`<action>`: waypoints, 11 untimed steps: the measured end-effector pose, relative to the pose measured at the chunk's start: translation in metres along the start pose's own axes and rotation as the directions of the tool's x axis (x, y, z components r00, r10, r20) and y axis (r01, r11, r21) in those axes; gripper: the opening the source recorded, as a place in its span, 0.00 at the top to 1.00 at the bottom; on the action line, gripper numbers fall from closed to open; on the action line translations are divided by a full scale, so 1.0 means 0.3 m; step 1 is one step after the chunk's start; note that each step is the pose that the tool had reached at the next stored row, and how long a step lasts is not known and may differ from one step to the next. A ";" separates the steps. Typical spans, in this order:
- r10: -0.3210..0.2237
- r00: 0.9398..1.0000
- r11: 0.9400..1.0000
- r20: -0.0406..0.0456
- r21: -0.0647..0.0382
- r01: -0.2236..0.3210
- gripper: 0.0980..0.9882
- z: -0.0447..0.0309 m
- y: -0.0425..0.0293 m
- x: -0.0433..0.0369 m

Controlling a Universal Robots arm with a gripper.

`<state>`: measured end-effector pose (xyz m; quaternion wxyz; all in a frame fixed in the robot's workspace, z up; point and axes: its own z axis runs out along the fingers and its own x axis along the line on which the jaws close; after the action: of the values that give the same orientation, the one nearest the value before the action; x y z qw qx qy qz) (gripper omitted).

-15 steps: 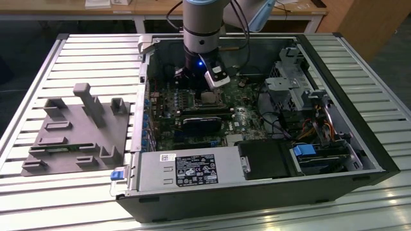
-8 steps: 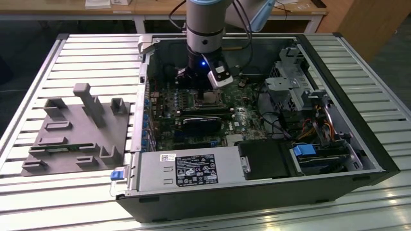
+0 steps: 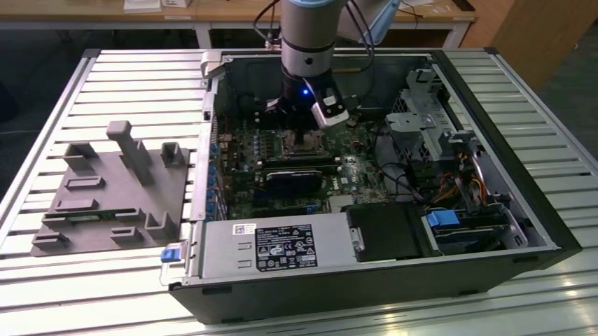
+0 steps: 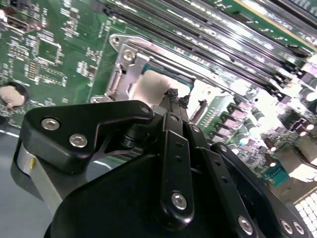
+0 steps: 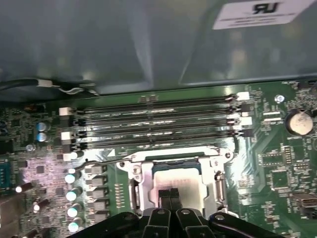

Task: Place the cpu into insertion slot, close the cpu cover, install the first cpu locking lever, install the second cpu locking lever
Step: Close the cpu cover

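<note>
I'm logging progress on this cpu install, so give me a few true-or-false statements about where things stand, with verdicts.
1. The cpu sits in the insertion slot. True.
2. The cpu cover stands raised off the socket. False: it lies flat around the cpu, whose top shows through its cutout.
3. The jaws of the gripper are spread wide. False: they are shut together, tips over the cpu.
4. Long memory slots run alongside the socket. True.
5. The grey fixture lies inside the computer case. False: it rests on the table, at the exterior view's left of the case.
</note>
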<state>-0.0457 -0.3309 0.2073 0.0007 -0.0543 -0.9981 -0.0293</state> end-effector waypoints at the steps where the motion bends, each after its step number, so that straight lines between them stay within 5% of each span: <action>1: 0.000 1.000 1.000 0.000 0.000 0.000 0.99 0.000 0.001 -0.005; 8: 0.000 1.000 1.000 0.001 0.005 0.000 0.99 0.000 0.003 -0.021; 11: -0.001 1.000 1.000 0.018 0.004 0.001 0.99 0.000 0.003 -0.020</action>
<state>-0.0396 -0.3306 0.2074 -0.0080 -0.0540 -0.9981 -0.0269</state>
